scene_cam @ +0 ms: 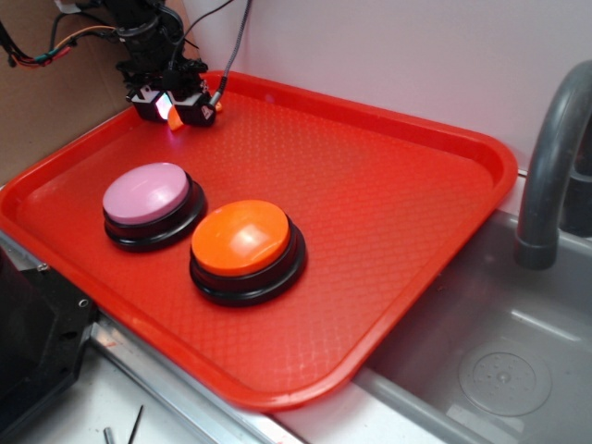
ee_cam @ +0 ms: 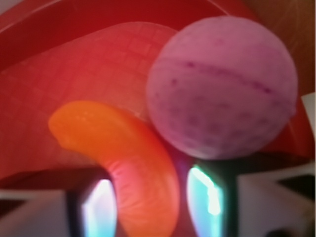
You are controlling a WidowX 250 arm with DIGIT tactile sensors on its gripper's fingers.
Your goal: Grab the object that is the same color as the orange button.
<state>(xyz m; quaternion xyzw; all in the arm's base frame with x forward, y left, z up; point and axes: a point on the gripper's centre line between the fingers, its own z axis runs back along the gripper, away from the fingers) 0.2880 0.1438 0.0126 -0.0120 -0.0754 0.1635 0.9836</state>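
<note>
Your gripper (scene_cam: 172, 109), upper left, has its fingers (ee_cam: 98, 210) pinching the segment (ee_cam: 131, 163); grab looks done, lift remains.

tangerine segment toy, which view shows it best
The wrist view: the orange tangerine segment fills the frame, crescent curve and ridges visible, lying between the jaws beside the pink ball. The exterior view shows only an orange sliver under the gripper.
</note>
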